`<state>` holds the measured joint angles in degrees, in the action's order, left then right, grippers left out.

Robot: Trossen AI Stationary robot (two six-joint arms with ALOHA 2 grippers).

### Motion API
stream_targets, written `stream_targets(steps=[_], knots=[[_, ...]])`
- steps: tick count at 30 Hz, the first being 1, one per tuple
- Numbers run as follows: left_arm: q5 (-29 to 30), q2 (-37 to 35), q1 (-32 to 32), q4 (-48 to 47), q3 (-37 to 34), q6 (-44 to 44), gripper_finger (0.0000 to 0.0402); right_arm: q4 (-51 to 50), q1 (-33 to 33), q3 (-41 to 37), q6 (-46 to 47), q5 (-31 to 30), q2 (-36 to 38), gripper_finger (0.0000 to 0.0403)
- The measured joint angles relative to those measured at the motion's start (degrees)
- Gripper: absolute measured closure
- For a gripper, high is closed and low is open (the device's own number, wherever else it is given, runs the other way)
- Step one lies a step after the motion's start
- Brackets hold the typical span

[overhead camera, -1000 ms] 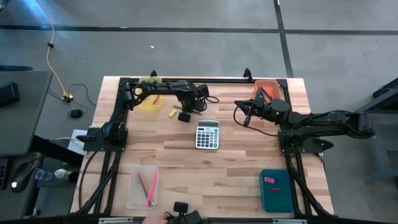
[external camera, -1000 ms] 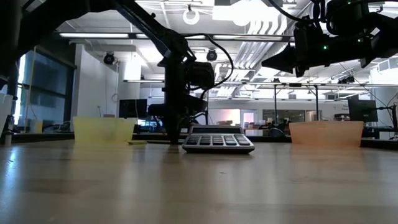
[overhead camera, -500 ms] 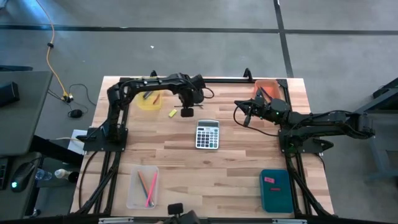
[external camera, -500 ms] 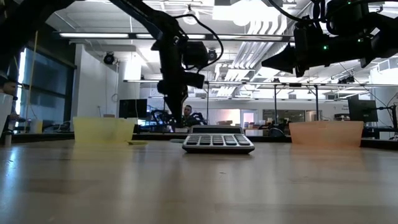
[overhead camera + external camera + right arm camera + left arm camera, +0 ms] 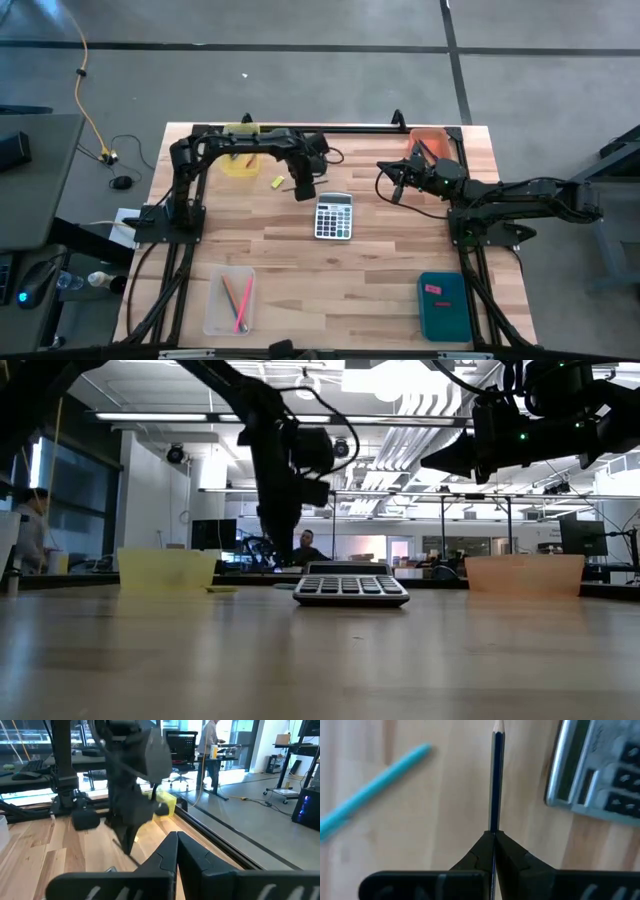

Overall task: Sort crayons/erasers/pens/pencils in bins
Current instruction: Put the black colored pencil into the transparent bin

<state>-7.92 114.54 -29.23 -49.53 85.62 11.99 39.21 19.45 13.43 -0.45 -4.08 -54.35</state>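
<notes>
My left gripper (image 5: 303, 188) hangs over the table just left of the grey calculator (image 5: 334, 215), pointing steeply down, shut on a slim dark pen (image 5: 496, 780). A light blue pencil (image 5: 370, 785) lies flat on the wood below it, and a small yellow eraser (image 5: 277, 181) lies close by. The yellow bin (image 5: 240, 160) stands at the far left and the orange bin (image 5: 428, 145) at the far right. My right gripper (image 5: 392, 190) waits shut and level, in the air near the orange bin. My left gripper pinches the dark pen near its middle between its two fingertips. The fingers come from above, pointing steeply down, and the pen lies roughly level across them, its pale pointed end (image 5: 498, 725) out to one side. That end is clear of the table.
A clear bin (image 5: 230, 300) with several pencils sits near the front left. A dark teal bin (image 5: 443, 305) holding a pink eraser sits near the front right. Bare wood lies between them. People show in the room beyond the table.
My left gripper has risen from the tabletop beside the calculator and rolled about the line it points along, taking the dark pen up with it. My right arm has kept still.
</notes>
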Motion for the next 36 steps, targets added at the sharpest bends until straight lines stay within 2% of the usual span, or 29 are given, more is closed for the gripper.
stream_targets(steps=[6, 12, 19, 25, 30, 33, 36], knots=[[0.05, 0.00, -0.03, 8.97, -8.71, -2.98, 0.0401, -0.12, 0.02, 0.00, 0.00, 0.00, 0.00, 0.0403], [-0.04, -0.41, 0.10, 12.44, -12.35, -2.91, 0.0401, -0.08, -0.01, 0.00, 0.00, 0.01, 0.00, 0.0403], [-0.37, -0.36, 1.78, 10.35, -12.45, -0.64, 0.0393, 0.02, 0.01, 0.00, 0.00, 0.00, 0.00, 0.0403], [3.08, -0.17, 3.26, 8.31, -12.56, 0.28, 0.0345, 0.04, 0.01, 0.00, 0.00, 0.00, 0.00, 0.0403], [3.01, -0.17, 3.56, 6.98, -12.49, 1.09, 0.0314, 0.04, 0.00, 0.00, 0.00, 0.00, 0.00, 0.0403], [2.98, -0.17, 3.51, 5.18, -12.47, 0.85, 0.0319, 0.04, 0.02, 0.00, 0.00, 0.00, 0.00, 0.0403], [3.16, -0.15, 3.68, 3.03, -12.47, 0.79, 0.0349, 0.04, -0.01, 0.00, 0.00, 0.00, 0.00, 0.0403]])
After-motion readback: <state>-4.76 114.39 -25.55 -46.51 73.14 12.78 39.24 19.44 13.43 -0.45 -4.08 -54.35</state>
